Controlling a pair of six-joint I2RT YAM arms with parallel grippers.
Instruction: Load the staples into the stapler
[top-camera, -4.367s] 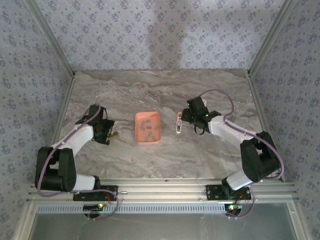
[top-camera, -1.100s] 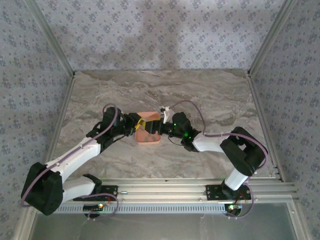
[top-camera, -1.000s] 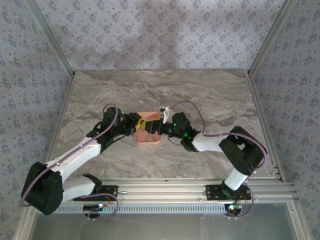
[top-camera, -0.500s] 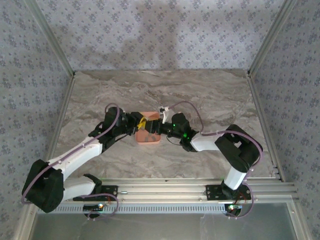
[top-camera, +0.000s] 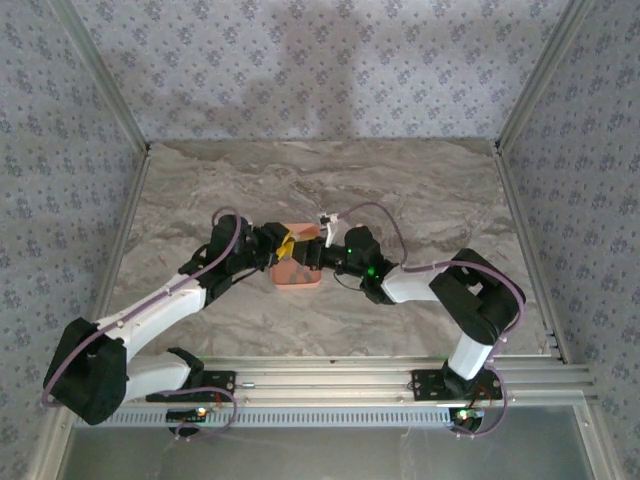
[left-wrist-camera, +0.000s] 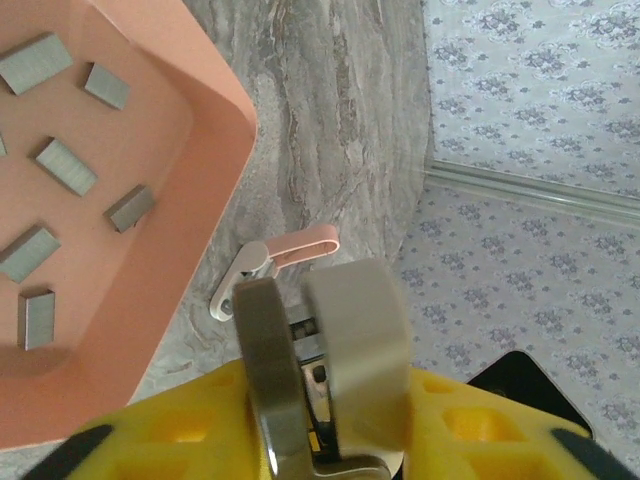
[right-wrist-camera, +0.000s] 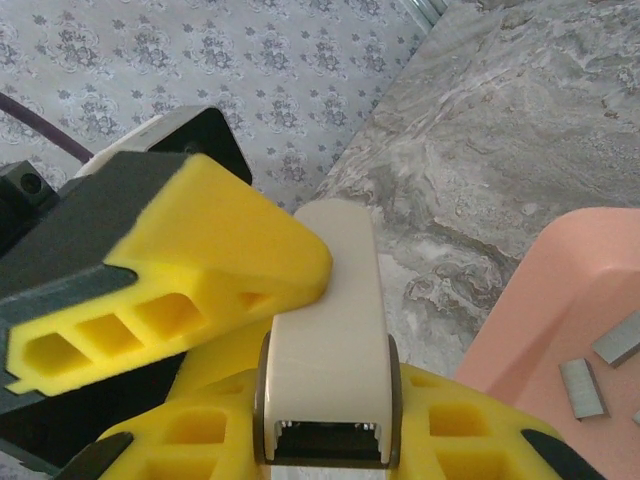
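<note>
Smooth, pale, rounded plastic around a thin metal channel, the stapler (right-wrist-camera: 325, 330) is held above the salmon tray, pinched in the yellow-foam-padded right gripper (right-wrist-camera: 322, 415). The left gripper (left-wrist-camera: 330, 400) flanks it; whether it grips, I cannot tell. Flat grey staples (left-wrist-camera: 65, 165) lie in the tray.

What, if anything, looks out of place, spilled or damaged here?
Nothing looks spilled or damaged. The staples lie loose at mixed angles, but inside the salmon tray. The stapler is gripped by the right gripper above the tray, with a finger of the left gripper against it, as loading would need.
</note>
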